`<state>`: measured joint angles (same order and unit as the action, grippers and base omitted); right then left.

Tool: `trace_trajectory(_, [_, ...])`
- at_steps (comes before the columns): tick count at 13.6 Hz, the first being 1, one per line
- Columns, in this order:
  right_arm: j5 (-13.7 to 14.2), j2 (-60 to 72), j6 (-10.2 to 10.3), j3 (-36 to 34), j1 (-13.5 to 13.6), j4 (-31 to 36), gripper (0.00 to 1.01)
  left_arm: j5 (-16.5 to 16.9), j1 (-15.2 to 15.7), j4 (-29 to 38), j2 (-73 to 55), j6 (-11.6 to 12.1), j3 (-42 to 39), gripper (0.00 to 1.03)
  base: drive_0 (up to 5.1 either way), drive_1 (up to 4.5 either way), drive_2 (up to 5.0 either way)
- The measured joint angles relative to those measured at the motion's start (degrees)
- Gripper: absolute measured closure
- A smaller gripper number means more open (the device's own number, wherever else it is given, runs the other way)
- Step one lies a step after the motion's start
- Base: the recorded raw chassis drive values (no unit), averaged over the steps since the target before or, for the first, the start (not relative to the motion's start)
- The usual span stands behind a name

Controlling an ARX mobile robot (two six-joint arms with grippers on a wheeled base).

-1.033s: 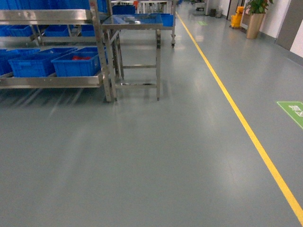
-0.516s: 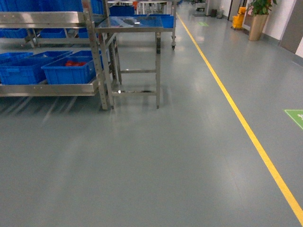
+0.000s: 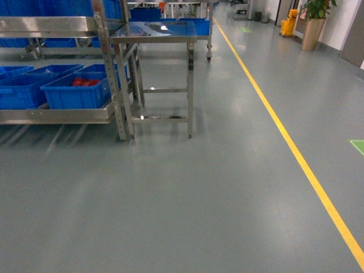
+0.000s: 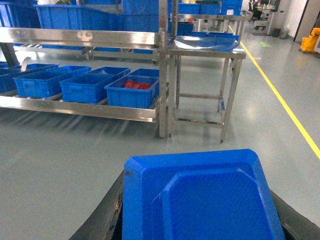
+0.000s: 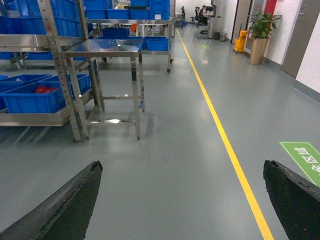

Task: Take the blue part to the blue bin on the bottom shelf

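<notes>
Blue part (image 4: pixel 200 200) clamped in the left pincer (image 4: pixel 197 225), dark fingers (image 4: pixel 100 225) pressed to either side, block filling the bottom of the left wrist view. Right pincer (image 5: pixel 182 200) spread wide and empty, nothing but floor (image 5: pixel 165 165) between its fingers (image 5: pixel 65 205).

Judged to be the carrying step: part already picked, not yet delivered. Stood well apart from the rack, with the bottom shelf (image 4: pixel 80 107) ahead and to the left, low above the floor. Several blue totes in a row on that shelf; nearest the corner upright (image 4: pixel 162 70), a tote with red sheets (image 4: pixel 132 90), taken as the wrong one. Just beside it, a plain blue bin (image 4: pixel 85 86), taken as the likely goal, though contents could not be told from here.

Next move judged to call for closing in on the rack leftward, lowering the left arm under the upper rail (image 4: pixel 80 37), and centring the part over the plain bin before letting go.

Smooth grey floor with a faint sheen and no clutter on it. Steel tabletop (image 3: pixel 159 31) on thin legs just right of the rack. Yellow line (image 3: pixel 296 153) running down the aisle; green floor mark (image 5: pixel 302 155) right of it; potted plant (image 5: pixel 260 25) far off by the wall.
</notes>
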<state>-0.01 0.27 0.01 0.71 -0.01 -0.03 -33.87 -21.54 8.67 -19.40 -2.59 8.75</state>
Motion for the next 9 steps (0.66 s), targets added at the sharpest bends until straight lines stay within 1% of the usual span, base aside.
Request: trace_trajectory(9, [0.0,0.0,0.0,0.0,0.0,0.0,0.03,0.0,0.0,0.3,0.0,0.0,0.0,0.59,0.0,4.14,-4.1])
